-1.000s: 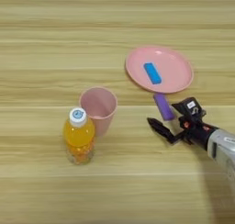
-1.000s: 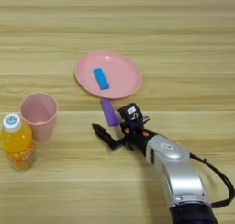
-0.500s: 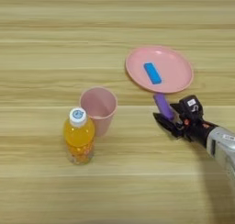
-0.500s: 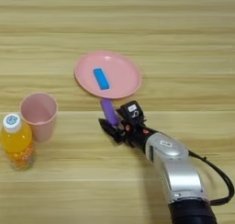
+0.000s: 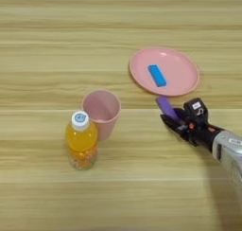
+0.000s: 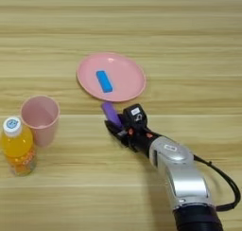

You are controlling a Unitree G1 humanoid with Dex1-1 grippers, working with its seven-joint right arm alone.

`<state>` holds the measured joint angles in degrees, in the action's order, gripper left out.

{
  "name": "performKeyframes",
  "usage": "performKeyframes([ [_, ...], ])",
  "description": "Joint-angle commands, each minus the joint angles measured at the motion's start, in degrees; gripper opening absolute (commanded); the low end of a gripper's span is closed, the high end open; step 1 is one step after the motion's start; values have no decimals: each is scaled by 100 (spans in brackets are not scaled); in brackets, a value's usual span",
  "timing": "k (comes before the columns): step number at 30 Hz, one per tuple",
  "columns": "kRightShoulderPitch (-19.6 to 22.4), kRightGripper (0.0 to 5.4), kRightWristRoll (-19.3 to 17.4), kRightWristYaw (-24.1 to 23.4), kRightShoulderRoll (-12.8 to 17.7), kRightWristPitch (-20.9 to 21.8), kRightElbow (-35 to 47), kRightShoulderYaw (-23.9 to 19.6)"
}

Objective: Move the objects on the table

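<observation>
left eye view: the wooden table (image 5: 47, 36) fills the picture. a round pink plate (image 5: 182, 85) lies right of centre toward the far side, with a small blue block (image 5: 157, 75) lying flat on it, a little left of its middle. just in front of the plate's near rim a small purple block (image 5: 166, 108) lies slanted on the wood. the right gripper (image 5: 176, 123) comes in from the lower right on a silver forearm (image 5: 229, 149); its black fingers are at the near end of the purple block, touching or almost so, but i cannot tell whether they are spread or closed on it. well to the left a pink cup (image 5: 101, 112) stands upright, open end up, and an orange juice bottle (image 5: 81, 141) with a white cap stands just in front of it to its left, touching or nearly touching the cup.

right eye view: the same layout sits further left, the bottle by the left edge. more of the forearm shows, running down to the bottom edge, with a black cable (image 6: 222, 178) looping off its right side.
</observation>
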<state>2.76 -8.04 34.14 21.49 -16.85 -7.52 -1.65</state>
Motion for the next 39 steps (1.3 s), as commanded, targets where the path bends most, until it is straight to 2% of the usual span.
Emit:
performKeyframes([
  [1,221,160,95,-139,120,67,72,-27],
  [2,225,143,94,-140,120,66,74,-28],
  [8,236,142,10,-74,108,35,258,-33],
  [13,207,142,-101,89,175,-82,843,3],
  [21,12,142,-279,640,346,-193,1792,155],
  [24,62,142,-314,574,297,-178,1854,52],
  [29,545,142,-293,185,205,15,1535,-298],
  [39,1563,142,-47,-179,469,253,679,-639],
])
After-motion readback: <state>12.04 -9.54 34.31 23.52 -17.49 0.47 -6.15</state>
